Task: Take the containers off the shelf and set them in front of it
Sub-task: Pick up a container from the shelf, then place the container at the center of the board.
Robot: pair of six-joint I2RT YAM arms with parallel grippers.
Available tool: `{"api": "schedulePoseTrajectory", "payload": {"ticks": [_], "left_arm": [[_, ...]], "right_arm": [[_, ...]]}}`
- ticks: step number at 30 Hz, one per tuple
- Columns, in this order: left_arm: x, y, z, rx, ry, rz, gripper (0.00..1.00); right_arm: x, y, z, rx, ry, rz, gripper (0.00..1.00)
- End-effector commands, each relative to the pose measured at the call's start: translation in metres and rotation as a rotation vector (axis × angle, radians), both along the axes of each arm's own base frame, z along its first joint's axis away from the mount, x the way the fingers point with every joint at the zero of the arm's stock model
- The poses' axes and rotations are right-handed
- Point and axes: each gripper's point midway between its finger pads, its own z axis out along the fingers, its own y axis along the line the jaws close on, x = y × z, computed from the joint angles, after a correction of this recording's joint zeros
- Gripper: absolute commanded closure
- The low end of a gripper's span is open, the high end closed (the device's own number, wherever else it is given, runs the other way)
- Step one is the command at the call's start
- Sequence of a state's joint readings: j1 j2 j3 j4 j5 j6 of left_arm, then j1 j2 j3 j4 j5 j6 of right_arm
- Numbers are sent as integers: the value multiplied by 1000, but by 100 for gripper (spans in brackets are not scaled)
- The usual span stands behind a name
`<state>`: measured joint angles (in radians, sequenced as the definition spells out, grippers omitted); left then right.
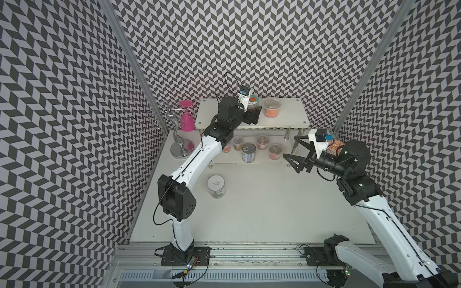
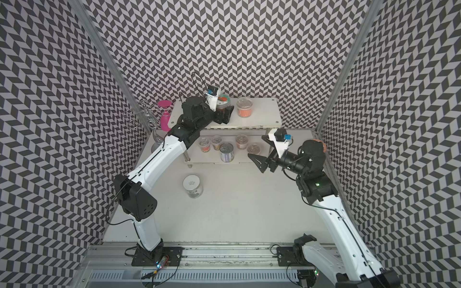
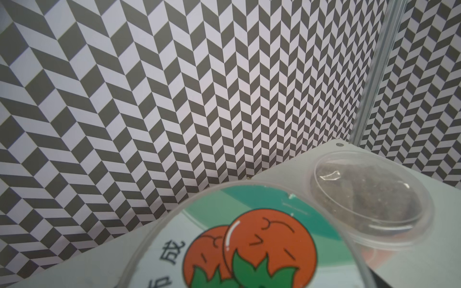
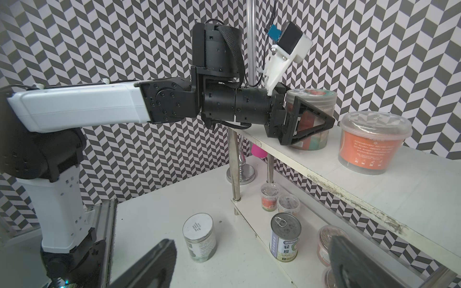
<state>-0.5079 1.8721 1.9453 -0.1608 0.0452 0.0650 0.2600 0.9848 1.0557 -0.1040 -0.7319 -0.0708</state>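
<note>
Chevron-papered walls close round a white table [image 1: 274, 212] with the two-tier shelf [image 1: 294, 114] at its back. On the top tier stands the fruit-print-lidded jar [image 4: 311, 93], upright. The left gripper [image 1: 255, 115] reaches in level from the side, its jaws apart with the jar between them; whether the pads press its wall is hard to tell. The right gripper [image 1: 292, 149], jaws spread wide and empty, hangs off the shelf's right end by the lower tier, clearly the nearer arm. A lift out toward the front looks next.

成 beside drawn tomatoes on jar lid [image 3: 249, 239], 轻 on tin can [image 4: 285, 237] label, other print unreadable
</note>
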Motion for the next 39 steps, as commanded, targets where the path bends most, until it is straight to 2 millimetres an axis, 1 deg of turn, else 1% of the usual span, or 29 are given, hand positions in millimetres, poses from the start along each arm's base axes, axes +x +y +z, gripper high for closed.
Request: {"api": "schedulePoseTrajectory", "payload": {"ticks": [1, 5, 9, 11, 13, 15, 17, 19, 21, 25, 26, 27, 29, 30, 31, 32, 35, 37, 39], "left_arm": [[-7, -1, 18, -15, -26, -27, 10], [-15, 5, 27, -15, -41, -22, 14], [-30, 12, 42, -24, -67, -23, 15], [-41, 17, 50, -30, -78, -25, 15], [-58, 21, 57, -39, -91, -30, 15], [-80, 23, 63, -47, -102, -42, 15], [-107, 20, 58, -48, -97, -67, 15], [-134, 18, 47, -70, -81, -87, 16], [-164, 16, 26, -93, -43, -100, 17], [-207, 18, -25, -128, 29, -62, 18], [-218, 15, -39, -140, 49, -62, 18], [-226, 12, -54, -139, 65, -54, 18], [-240, 5, -93, -124, 107, -37, 18], [-244, 4, -108, -124, 125, -32, 18], [-249, 3, -129, -114, 139, -25, 18], [-251, 3, -145, -118, 153, -15, 18], [-253, 8, -193, -104, 183, 2, 18], [-251, 14, -216, -92, 200, 37, 18], [-250, 12, -233, -84, 206, 38, 18]], "right_arm": [[-2, 0, 16, 9, -56, -5, 1], [-2, 0, 14, 6, -54, -7, 1], [0, 0, 14, 7, -54, -4, 1], [0, 1, 15, 11, -55, -3, 0], [0, 1, 15, 12, -56, -1, 1], [0, 1, 15, 13, -57, 2, 0], [-1, 2, 14, 14, -57, 5, 1], [-1, 2, 12, 15, -56, 10, 0], [-2, 3, 10, 16, -56, 18, 0], [-2, 2, 7, 13, -51, 10, 1], [-2, 2, 6, 10, -51, 6, 0], [-1, 2, 5, 6, -49, 4, 0], [0, 1, 2, 2, -47, -1, 0], [0, 1, 2, 3, -46, -1, 0], [0, 1, 1, 2, -45, -3, 0], [-1, 0, 0, 1, -45, -4, 0], [-2, -1, -4, -2, -39, -13, 0], [-2, -2, -6, -2, -38, -22, 0], [-3, -3, -8, -3, -33, -26, 0]]}}
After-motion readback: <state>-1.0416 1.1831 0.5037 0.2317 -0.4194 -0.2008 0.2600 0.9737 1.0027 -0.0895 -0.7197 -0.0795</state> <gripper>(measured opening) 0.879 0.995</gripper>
